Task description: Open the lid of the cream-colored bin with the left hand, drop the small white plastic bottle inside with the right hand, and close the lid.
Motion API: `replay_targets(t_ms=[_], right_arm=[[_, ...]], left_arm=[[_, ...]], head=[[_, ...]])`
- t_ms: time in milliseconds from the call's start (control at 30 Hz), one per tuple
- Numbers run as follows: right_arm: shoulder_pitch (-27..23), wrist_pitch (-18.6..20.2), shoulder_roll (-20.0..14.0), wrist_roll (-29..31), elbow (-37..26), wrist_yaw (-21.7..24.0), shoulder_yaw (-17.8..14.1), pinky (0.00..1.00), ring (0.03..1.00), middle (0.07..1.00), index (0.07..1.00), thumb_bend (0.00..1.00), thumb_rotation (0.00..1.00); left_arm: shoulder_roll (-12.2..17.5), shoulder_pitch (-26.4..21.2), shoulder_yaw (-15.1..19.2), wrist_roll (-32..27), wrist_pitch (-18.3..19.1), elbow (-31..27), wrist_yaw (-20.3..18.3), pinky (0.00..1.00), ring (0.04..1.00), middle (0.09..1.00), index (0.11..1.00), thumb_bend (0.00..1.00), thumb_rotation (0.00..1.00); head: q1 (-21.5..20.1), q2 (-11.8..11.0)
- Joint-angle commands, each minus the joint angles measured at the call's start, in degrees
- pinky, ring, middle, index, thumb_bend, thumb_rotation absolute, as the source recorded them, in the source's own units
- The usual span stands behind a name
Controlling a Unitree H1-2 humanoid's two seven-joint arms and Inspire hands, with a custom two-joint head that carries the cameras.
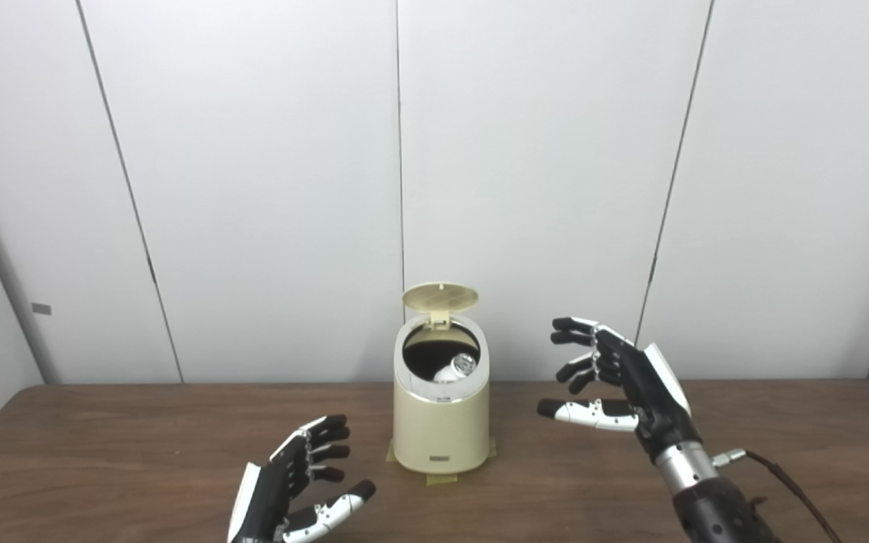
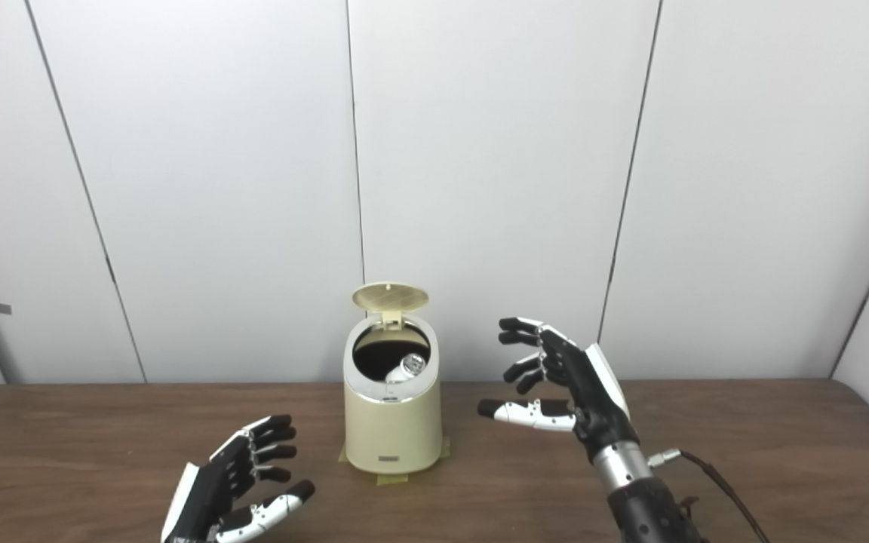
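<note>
Since the little white bottle (image 1: 459, 368) is already sitting inside the cream bin (image 1: 441, 434), both the left hand (image 1: 295, 486) and right hand (image 1: 615, 377) hang empty with fingers spread, and that upright lid (image 1: 440, 297) looks light enough to tip shut from its top edge.

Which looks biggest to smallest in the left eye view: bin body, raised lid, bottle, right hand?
1. Bin body
2. Right hand, close to the bin; nearer the camera, so unsure
3. Raised lid
4. Bottle, partly hidden inside
</note>
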Motion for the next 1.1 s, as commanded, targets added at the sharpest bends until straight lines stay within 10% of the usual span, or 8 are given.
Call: replay_targets(t_ms=[0,433,1067], right_arm=[[-0.9,-1.0,-1.1,1.6,-1.4,1.0,-0.5,0.53,0.635,0.8,0.824,0.74,0.32],[3.4,-5.8,-0.3,5.0,1.6,0.9,-2.4,0.55,0.651,0.807,0.839,0.76,0.29],[5.0,-3.5,1.8,5.1,-1.0,0.6,-2.2,0.48,0.62,0.795,0.821,0.71,0.22]], left_arm=[[0.0,-2.8,0.1,-0.1,-1.1,-2.0,0.2,0.63,0.728,0.773,0.804,0.69,0.06],[1.5,-5.1,-0.4,0.3,0.6,-3.4,-1.2,0.67,0.773,0.804,0.839,0.71,0.14],[9.1,-35.3,-5.8,9.7,7.8,8.6,-5.1,0.83,0.944,0.953,0.946,0.96,0.33]], head=[[0.1,0.1],[1.7,0.1],[1.2,-0.7]])
